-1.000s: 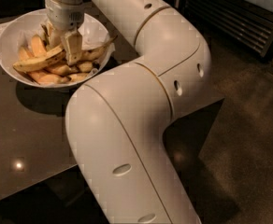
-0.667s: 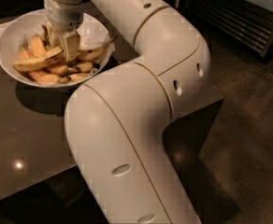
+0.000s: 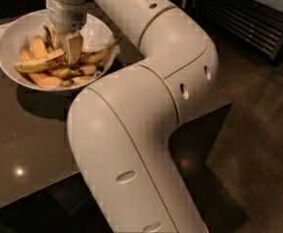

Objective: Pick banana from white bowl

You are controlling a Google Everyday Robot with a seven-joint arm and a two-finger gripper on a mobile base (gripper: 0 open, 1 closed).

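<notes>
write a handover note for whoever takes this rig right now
The gripper is down inside the white bowl, at the right end of the banana; whether it has a grip cannot be told.
The banana lies across the other bananas in the bowl, not lifted.
Done: the reach into the bowl.
Left: secure the grip and lift the banana clear of the bowl.
</notes>
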